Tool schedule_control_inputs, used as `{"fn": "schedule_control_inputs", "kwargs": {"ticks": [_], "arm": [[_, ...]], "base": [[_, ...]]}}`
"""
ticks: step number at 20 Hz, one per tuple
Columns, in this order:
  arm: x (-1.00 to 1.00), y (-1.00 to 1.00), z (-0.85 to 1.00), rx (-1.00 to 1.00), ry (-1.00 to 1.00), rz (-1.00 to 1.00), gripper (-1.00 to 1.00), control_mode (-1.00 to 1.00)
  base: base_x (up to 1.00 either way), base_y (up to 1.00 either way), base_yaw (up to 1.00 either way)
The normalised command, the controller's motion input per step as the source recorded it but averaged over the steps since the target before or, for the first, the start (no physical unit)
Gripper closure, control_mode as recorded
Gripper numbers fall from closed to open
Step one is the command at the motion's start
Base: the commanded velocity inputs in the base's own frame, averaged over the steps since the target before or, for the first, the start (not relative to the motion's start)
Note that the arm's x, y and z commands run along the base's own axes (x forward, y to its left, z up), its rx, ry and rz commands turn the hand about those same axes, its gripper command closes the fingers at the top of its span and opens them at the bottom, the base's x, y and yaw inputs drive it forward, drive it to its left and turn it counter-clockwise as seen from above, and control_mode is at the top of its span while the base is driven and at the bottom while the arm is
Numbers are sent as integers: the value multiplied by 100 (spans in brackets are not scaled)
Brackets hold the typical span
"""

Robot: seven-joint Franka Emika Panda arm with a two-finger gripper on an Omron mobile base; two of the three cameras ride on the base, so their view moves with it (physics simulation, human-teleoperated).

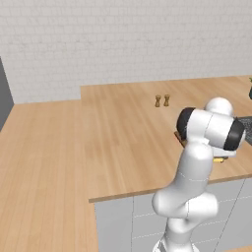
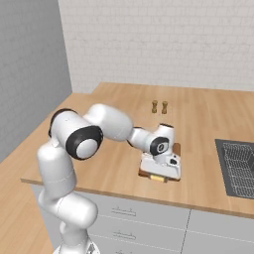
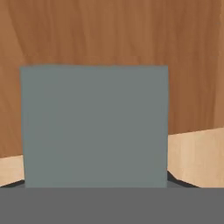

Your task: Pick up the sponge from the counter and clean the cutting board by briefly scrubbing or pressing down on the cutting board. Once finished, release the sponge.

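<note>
The grey-green sponge point(image 3: 94, 127) fills the middle of the hand view, lying flat against the reddish-brown cutting board point(image 3: 109, 35). My gripper point(image 3: 94, 183) is shut on the sponge, a dark fingertip point(image 3: 179, 181) at each side edge. In the right base view the hand point(image 2: 159, 166) is pressed low over the cutting board point(image 2: 176, 147), and the sponge's yellow layer point(image 2: 158, 178) peeks out beneath it at the board's near end. In the left base view my arm hides most of the cutting board point(image 1: 180, 139), and a yellow sliver of sponge point(image 1: 219, 159) shows.
The board lies close to the front edge of the counter point(image 2: 114, 158). Two small wooden shakers point(image 2: 159, 106) stand behind it. A dark grey grid panel point(image 2: 238, 166) is set into the counter to the right. A white brick wall runs along the back.
</note>
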Motion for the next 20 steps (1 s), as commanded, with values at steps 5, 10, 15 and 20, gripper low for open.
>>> {"fn": "schedule_control_inputs", "kwargs": {"ticks": [5, 10, 15, 20], "arm": [[67, 29, 35, 0, 0, 6, 100, -100], [56, 17, 14, 0, 0, 5, 100, -100], [67, 3, 0, 0, 0, 6, 100, -100], [71, 0, 0, 2, 0, 4, 100, -100]], "base": [[0, 0, 0], [0, 0, 0], [0, 0, 0], [0, 0, 0]]}}
